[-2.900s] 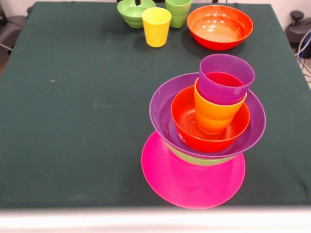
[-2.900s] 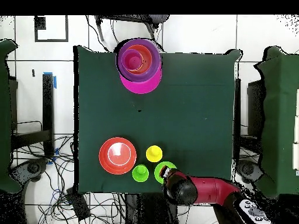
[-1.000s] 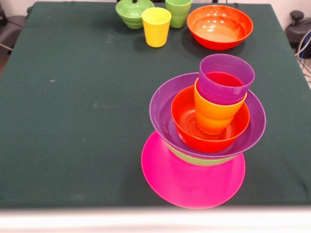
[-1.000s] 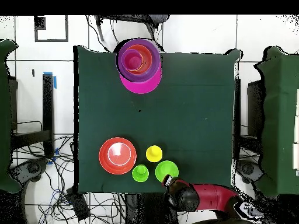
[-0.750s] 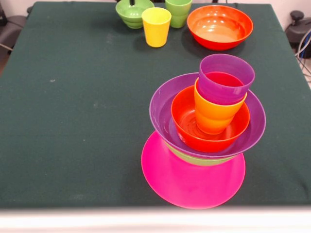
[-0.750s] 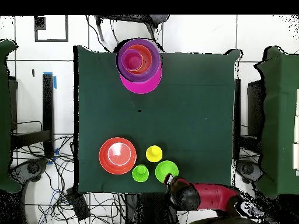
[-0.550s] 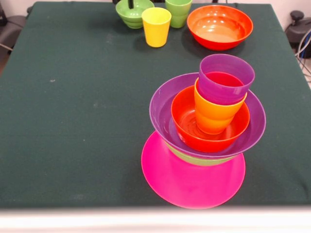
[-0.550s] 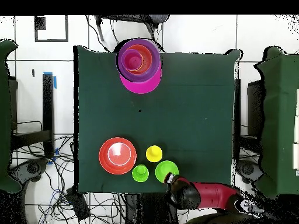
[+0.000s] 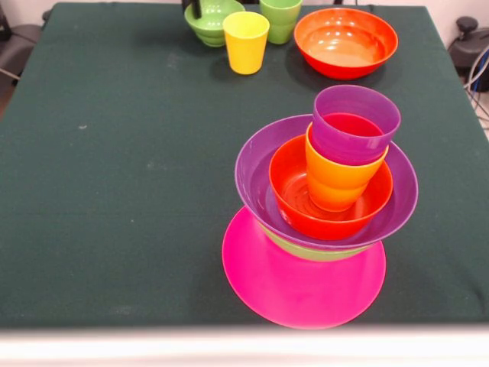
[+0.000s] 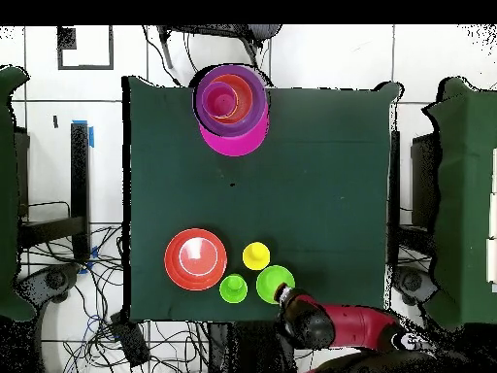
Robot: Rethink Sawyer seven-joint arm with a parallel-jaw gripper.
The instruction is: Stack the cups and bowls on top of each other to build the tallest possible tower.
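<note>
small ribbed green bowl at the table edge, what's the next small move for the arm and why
Probably a straight lift of the small ribbed green plastic bowl by its rim. The end effector shows only as a dark tip at that rim, grip unclear, and the bowl sits close beside the yellow plastic cup.

Tower (image 9: 325, 199) at the tabletop's (image 9: 114, 153) near edge; well behind it, a row: ribbed bowl (image 9: 208, 19), two cups (image 9: 245, 42), a bowl (image 9: 345, 42).

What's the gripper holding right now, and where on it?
Cannot be told. The gripper shows only as a dark tip at the rim of the small green bowl; whether it grips that rim is not visible.
</note>
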